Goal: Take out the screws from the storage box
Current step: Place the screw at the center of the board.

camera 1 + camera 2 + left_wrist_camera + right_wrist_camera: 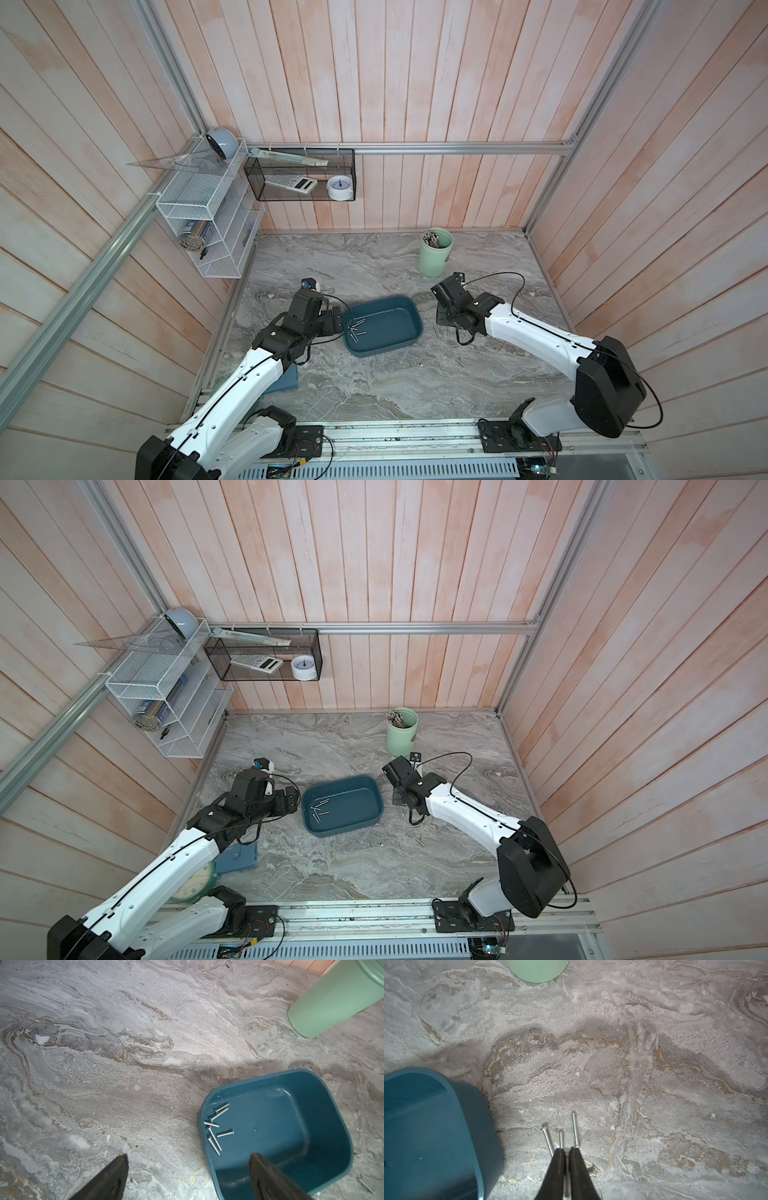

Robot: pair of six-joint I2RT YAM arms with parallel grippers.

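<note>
The storage box [386, 322] [353, 800] is a shallow dark teal tray in the middle of the marble table. Several silver screws [356, 330] [218, 1126] lie in a loose heap at its left end. My left gripper [188, 1156] [334, 321] hangs open over the box's left rim, one finger above the box and the other above the table. My right gripper [566, 1149] [441, 319] is just right of the box, low over the table and shut on one screw [566, 1159] held lengthwise between its jaws. More screws [575, 1130] [442, 332] lie on the table under it.
A pale green cup [435, 251] [332, 1001] with a bundle of sticks stands behind the right gripper. A blue flat object [237, 858] and a clock [191, 885] lie under the left arm. A stray screw [460, 361] lies nearer the front. White wire shelves [208, 232] hang at the table's left edge.
</note>
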